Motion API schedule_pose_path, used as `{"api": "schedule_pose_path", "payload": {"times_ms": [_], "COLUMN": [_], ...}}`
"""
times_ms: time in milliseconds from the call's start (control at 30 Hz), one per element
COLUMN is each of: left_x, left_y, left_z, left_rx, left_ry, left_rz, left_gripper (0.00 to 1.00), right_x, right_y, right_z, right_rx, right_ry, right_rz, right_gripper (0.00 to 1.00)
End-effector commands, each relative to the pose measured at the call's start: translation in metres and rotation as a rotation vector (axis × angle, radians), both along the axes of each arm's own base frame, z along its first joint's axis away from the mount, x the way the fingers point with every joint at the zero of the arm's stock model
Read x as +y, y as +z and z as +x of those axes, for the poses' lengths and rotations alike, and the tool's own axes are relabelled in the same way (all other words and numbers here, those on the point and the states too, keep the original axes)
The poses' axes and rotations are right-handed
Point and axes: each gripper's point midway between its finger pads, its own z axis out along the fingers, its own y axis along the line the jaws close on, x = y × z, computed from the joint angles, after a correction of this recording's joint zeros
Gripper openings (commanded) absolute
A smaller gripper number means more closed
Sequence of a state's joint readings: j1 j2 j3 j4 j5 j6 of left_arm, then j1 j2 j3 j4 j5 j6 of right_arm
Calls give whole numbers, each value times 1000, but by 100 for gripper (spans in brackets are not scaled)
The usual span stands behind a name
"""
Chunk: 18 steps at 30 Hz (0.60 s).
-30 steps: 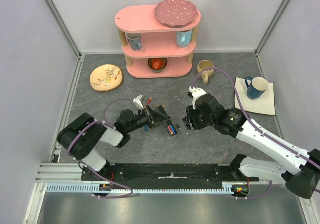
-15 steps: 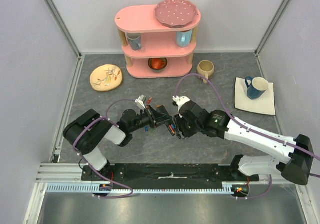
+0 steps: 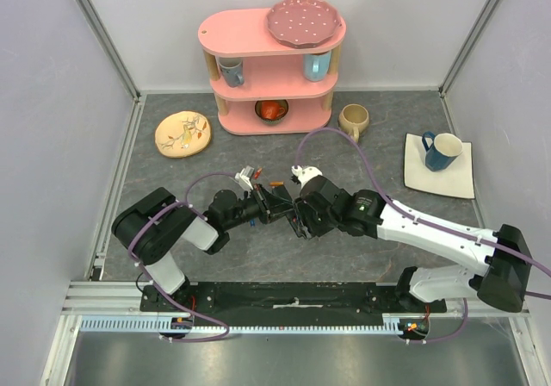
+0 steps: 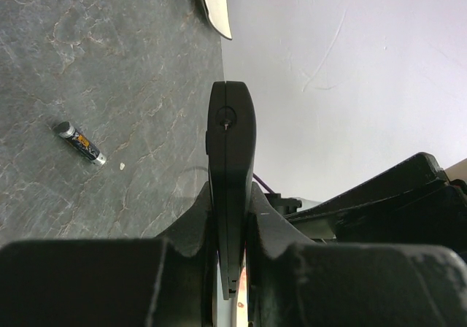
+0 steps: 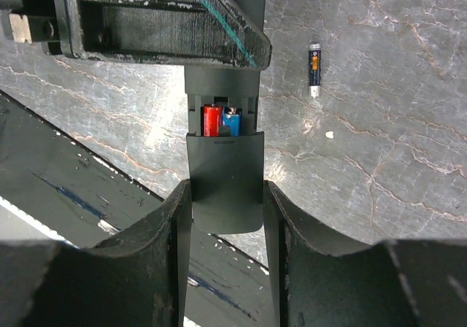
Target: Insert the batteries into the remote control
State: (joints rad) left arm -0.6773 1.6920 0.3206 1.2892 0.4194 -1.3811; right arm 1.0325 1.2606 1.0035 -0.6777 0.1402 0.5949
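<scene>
Low on the left, the left gripper is closed on the remote control, clamping it by its broad front and back faces and holding it out toward the middle of the table. Just past its fingertips, the right wrist view looks into the remote's open recess, where a red battery and a blue battery lie side by side, already seated. Butted against the near edge of that recess is a flat black panel, most likely the battery cover, though its shape is hard to confirm from this angle. The right gripper is closed on its two long edges. A second ago this gripper hung well apart to the right of the remote. Half a second ago it had swung in beside it, and now it sits nose to nose with the left gripper, with the panel lined up on the compartment. By my reading, loading is essentially done and the step in hand is sliding the cover shut, which needs a straight push along the remote's length while the left gripper holds firm. Further right, a loose battery lies flat on the table, apart from both grippers and apparently spare.
</scene>
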Motion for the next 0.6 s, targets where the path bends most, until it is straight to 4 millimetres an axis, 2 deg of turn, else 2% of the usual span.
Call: {"api": "schedule_pose_path", "payload": {"times_ms": [0, 567], "left_x": [1, 2], "left_y": [88, 98], "left_z": [-9, -15], "left_rx": [-279, -307], "left_ry": [-12, -21], "left_rz": [-260, -278], "left_gripper": [2, 2], "right_x": [15, 17], "right_y": [18, 12], "right_z": [14, 14], "right_rx": [-55, -40], "right_ry": [-25, -34], "right_rz": [48, 40], "right_gripper": [27, 27]}}
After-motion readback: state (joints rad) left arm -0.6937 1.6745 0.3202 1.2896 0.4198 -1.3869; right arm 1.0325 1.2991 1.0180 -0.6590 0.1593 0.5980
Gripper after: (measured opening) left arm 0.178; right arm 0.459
